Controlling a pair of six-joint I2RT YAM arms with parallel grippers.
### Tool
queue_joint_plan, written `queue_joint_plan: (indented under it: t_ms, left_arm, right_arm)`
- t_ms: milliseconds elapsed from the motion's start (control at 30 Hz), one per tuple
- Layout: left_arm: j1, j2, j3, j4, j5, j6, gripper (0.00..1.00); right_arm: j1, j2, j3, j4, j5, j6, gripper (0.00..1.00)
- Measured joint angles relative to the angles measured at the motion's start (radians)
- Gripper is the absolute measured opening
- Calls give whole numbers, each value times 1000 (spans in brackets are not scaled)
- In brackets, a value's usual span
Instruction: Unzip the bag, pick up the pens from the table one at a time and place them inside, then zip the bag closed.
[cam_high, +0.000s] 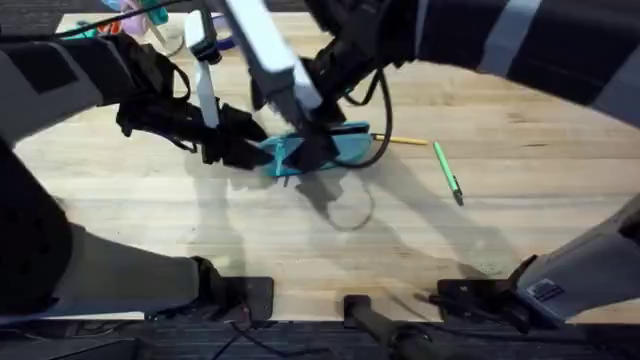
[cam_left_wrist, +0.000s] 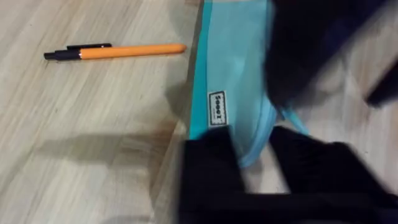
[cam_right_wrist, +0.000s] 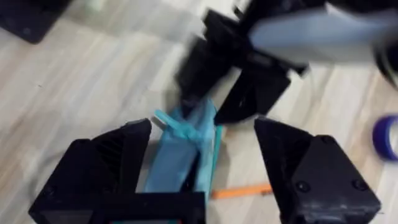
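Where the two arms met: over the bag (cam_high: 345, 145), a little above the middle of the overhead frame, on the table (cam_high: 300, 240).
Bag: light teal and long, lying flat on the wood. In the overhead view its left end was hidden under the dark grippers and its right end lay bare. A small dark label showed on its side in the left wrist view (cam_left_wrist: 233, 74).
Left gripper (cam_high: 250, 150): at the bag's left end in the overhead frame. In its own camera (cam_left_wrist: 255, 143) it sat at the bag's rim, with a thin teal edge showing by it. Whether it was pinching the fabric or only set around it could not be told.
Right gripper (cam_high: 310, 135): above the bag's middle, at the end of the white arm slanting down from the top of the overhead frame. In its own camera (cam_right_wrist: 204, 124) the fingers (cam_right_wrist: 124, 155) stood wide apart, holding nothing, with the bag (cam_right_wrist: 177, 162) in the gap between them.
Orange pen (cam_left_wrist: 124, 51): on the table just beside the bag's long side, not touching it, its black tip pointing away from the bag. Part of it (cam_right_wrist: 242, 191) also showed beside the bag in the right wrist view.
Yellow pen (cam_high: 405, 141): on the wood just right of the bag's right end in the overhead frame.
Green pen (cam_high: 447, 173): farther right, slanting down and to the right, apart from the yellow pen.
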Motion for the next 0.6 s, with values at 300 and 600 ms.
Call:
queue_joint_plan:
  t_ms: [300, 600]
  left_arm:
    - [0, 0, 0, 0, 0, -3, 992]
    - [0, 0, 38, -114, -1, -3, 995]
  right_arm:
    - [-151, -64, 0, -5, 4, 83, 996]
    - [-174, -76, 0, -42, 4, 103, 996]
